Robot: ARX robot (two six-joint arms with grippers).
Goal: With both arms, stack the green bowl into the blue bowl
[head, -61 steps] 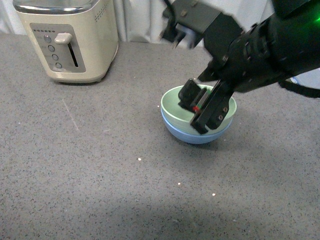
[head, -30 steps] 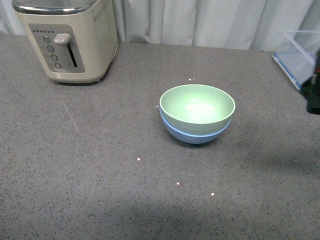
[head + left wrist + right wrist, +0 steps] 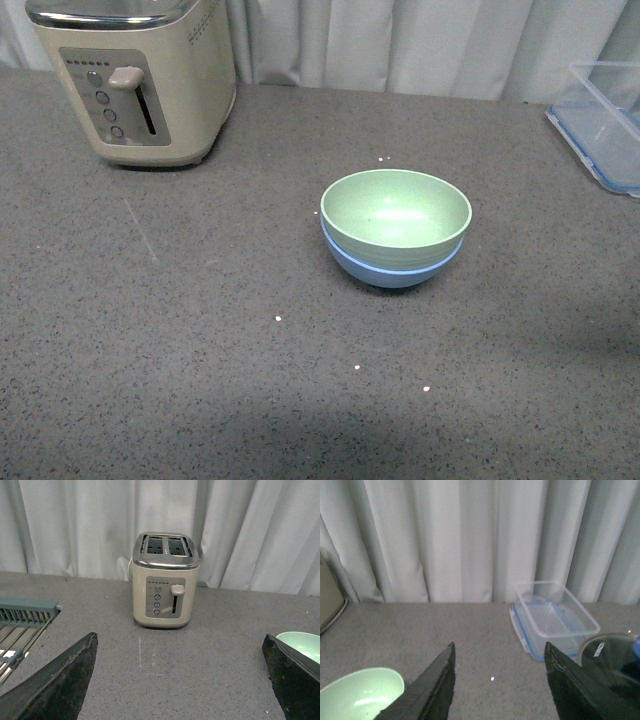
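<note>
Evidently done: green bowl point(image 3: 396, 212) sat nested in blue bowl point(image 3: 392, 268).
Fingers: left pair spread wide, right pair about half open, both empty.
Next: nothing required.

Three cameras, one high and two low

The front view looks down on the table point(image 3: 200, 380) from above, facing the curtain point(image 3: 400, 45). Both wrist views sit low and look level toward that curtain. The left one shares the toaster point(image 3: 166, 580) with the front view; all three share the green bowl point(image 3: 396, 215).
</note>
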